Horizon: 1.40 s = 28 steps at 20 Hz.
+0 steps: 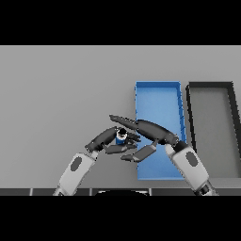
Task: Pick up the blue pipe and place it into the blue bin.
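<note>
A short blue pipe (121, 137) stands upright just left of the blue bin (157, 96). The left hand (107, 137) curls around it; the right hand (149, 131), fingers straight, reaches over from the bin side.

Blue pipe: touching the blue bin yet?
Apart. The head view shows the blue pipe between the left hand and right hand, with grey table between it and the blue bin.

Even, soft light; faint shadows under both hands (141, 134).
</note>
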{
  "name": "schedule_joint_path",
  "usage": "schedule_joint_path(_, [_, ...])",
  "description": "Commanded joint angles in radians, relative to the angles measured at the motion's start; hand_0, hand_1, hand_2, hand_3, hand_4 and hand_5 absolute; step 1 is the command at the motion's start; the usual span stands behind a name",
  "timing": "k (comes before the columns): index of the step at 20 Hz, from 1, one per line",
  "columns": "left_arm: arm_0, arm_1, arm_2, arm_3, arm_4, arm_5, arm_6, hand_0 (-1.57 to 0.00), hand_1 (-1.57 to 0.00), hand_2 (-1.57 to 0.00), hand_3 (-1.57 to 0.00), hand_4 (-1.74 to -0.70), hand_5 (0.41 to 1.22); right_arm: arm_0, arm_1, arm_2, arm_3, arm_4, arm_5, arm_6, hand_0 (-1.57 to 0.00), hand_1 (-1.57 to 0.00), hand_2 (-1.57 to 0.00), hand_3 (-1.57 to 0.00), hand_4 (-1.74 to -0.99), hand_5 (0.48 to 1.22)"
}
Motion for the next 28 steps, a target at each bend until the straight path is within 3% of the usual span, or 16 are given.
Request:
schedule_joint_path(1, [0.004,-0.011,-0.001,0.011,0.002,-0.006,0.001,-1.57,-1.57,-1.57,-1.57,-1.47,1.221,-0.024,0.022,0.012,0.022,-0.003,0.000,0.020,0.00,0.00,0.00,0.00,-1.194,0.514])
schedule_joint_path(4, [-0.002,-0.012,0.021,0.020,0.010,-0.037,-0.009,-1.57,-1.57,-1.57,-1.57,-1.45,1.221,-0.068,0.050,0.027,0.072,0.003,0.018,0.026,0.00,-0.01,-0.02,0.00,-1.214,0.511])
schedule_joint_path(6, [0.006,-0.023,0.023,0.022,0.003,-0.044,-0.019,-1.57,-1.57,-1.57,-1.57,-1.46,1.221,-0.100,0.073,0.038,0.104,0.001,0.029,0.036,-0.02,-0.11,-0.13,-0.05,-1.222,0.517])
schedule_joint_path(7, [0.014,-0.026,0.021,0.019,-0.011,-0.036,-0.002,-1.57,-1.57,-1.57,-1.57,-1.51,1.221,-0.117,0.088,0.041,0.120,0.000,0.032,0.039,-0.17,-0.24,-0.25,-0.14,-1.255,0.519])
schedule_joint_path(8, [0.013,-0.029,0.029,0.015,-0.005,-0.039,0.020,-1.57,-1.57,-1.54,-1.30,-1.56,1.221,-0.120,0.082,0.039,0.117,-0.010,0.039,0.045,-0.40,-0.44,-0.43,-0.31,-1.303,0.520])
schedule_joint_path(9, [0.009,-0.035,0.036,0.014,0.002,-0.037,0.044,-1.57,-1.57,-1.53,-1.14,-1.60,1.221,-0.149,0.098,0.046,0.146,0.008,0.038,0.039,-0.63,-0.65,-0.66,-0.50,-1.383,0.523])
schedule_joint_path(10, [0.003,-0.036,0.036,0.017,-0.004,-0.036,0.039,-1.57,-1.57,-1.54,-1.16,-1.63,1.221,-0.155,0.098,0.047,0.144,0.007,0.038,0.046,-0.82,-0.84,-0.84,-0.66,-1.446,0.527])
schedule_joint_path(12, [0.010,-0.040,0.034,0.017,-0.012,-0.042,0.023,-1.57,-1.57,-1.55,-1.23,-1.67,1.221,-0.132,0.109,0.049,0.153,0.005,0.037,0.012,-1.09,-1.10,-1.10,-0.90,-1.537,0.600])
schedule_joint_path(15, [-0.015,-0.056,0.050,0.024,-0.011,-0.050,0.021,-1.57,-1.57,-1.56,-1.33,-1.70,1.221,-0.114,0.127,0.044,0.148,-0.023,0.031,-0.029,-1.32,-1.33,-1.33,-1.23,-1.481,0.869])
schedule_joint_path(19, [0.004,-0.056,0.052,0.020,-0.031,-0.060,0.001,-1.57,-1.57,-1.55,-1.40,-1.73,1.221,-0.103,0.139,0.062,0.148,0.050,0.033,-0.095,-1.47,-1.47,-1.47,-1.43,-1.481,1.077])
schedule_joint_path(20, [0.004,-0.051,0.057,0.027,-0.039,-0.059,-0.023,-1.57,-1.57,-1.55,-1.42,-1.73,1.221,-0.103,0.147,0.059,0.153,0.055,0.035,-0.091,-1.49,-1.49,-1.49,-1.46,-1.485,1.106])
schedule_joint_path(23, [-0.001,-0.064,0.057,0.036,-0.042,-0.054,-0.032,-1.57,-1.57,-1.56,-1.43,-1.73,1.221,-0.075,0.176,0.034,0.135,-0.020,0.041,-0.009,-1.53,-1.53,-1.53,-1.51,-1.492,1.162])
schedule_joint_path(25, [0.013,-0.064,0.054,0.013,-0.042,-0.054,-0.028,-1.57,-1.57,-1.56,-1.43,-1.73,1.221,-0.057,0.201,0.032,0.117,-0.023,0.039,0.005,-1.54,-1.55,-1.55,-1.53,-1.494,1.183])
schedule_joint_path(26, [0.008,-0.069,0.056,0.008,-0.046,-0.045,-0.024,-1.57,-1.57,-1.57,-1.26,-1.73,1.221,-0.058,0.207,0.025,0.119,-0.024,0.039,0.000,-1.55,-1.55,-1.55,-1.54,-1.495,1.191])
schedule_joint_path(27, [0.011,-0.061,0.058,0.006,-0.054,-0.046,-0.036,-1.45,-1.37,-1.34,-1.05,-1.63,1.221,-0.061,0.209,0.014,0.115,-0.019,0.037,0.002,-1.55,-1.55,-1.55,-1.55,-1.496,1.197])
schedule_joint_path(28, [0.009,-0.047,0.060,0.001,-0.061,-0.058,-0.043,-1.18,-1.09,-1.07,-0.84,-1.51,1.221,-0.067,0.220,0.014,0.108,-0.009,0.031,0.016,-1.56,-1.56,-1.56,-1.55,-1.496,1.202])
